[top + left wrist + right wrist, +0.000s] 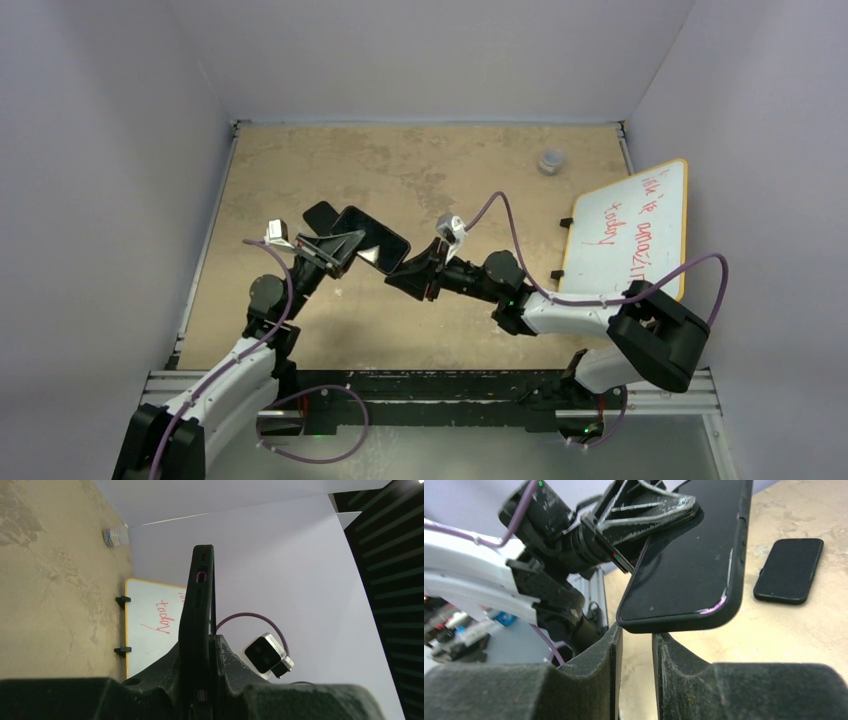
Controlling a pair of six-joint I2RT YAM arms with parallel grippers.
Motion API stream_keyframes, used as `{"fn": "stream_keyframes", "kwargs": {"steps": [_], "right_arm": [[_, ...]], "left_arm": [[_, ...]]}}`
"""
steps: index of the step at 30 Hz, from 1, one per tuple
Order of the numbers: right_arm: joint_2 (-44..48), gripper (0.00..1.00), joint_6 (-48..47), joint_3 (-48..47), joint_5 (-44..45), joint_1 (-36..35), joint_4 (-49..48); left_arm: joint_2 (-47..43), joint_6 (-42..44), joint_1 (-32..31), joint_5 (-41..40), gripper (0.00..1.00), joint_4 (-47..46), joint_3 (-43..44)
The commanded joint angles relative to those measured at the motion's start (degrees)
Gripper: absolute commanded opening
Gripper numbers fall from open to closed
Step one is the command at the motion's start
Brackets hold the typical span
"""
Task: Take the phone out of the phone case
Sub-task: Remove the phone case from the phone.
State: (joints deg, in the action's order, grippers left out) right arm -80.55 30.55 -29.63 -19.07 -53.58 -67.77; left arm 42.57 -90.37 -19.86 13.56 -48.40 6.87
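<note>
Held up above the worn tan tabletop (450,170): black rubbery phone case (738,550), dark-screened phone (684,565) seated inside, purple rim showing. Clamped edge-on between the left gripper (345,248) jaws. Just below its lower corner, right gripper (636,635), jaws narrowly apart, pinching nothing. Beyond, lying flat, a second black slab phone (789,570).

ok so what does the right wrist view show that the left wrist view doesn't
Only the right wrist view: a second black phone lying flat on the table, and the screen side of the cased phone. Only the left wrist view: the whiteboard with red writing and a small container by the wall. Both: the cased phone clamped in the left pincer.
</note>
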Motion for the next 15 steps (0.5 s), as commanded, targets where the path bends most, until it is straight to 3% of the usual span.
{"fn": "stream_keyframes", "kwargs": {"steps": [1,11,15], "right_arm": [[0.9,0.00,-10.8,-3.9,0.4,0.0,5.7],[-0.4,0.01,-7.1,-3.8,-0.7,0.6,1.3],[0.7,0.31,-3.2,-1.1,-0.2,0.6,-1.9]], "left_arm": [[-1.0,-1.5,-1.1,9.9,0.00,0.4,2.2],[-1.3,0.3,-1.1,10.1,0.00,-2.4,2.5],[0.0,1.4,-1.1,7.7,0.00,-5.6,1.7]]}}
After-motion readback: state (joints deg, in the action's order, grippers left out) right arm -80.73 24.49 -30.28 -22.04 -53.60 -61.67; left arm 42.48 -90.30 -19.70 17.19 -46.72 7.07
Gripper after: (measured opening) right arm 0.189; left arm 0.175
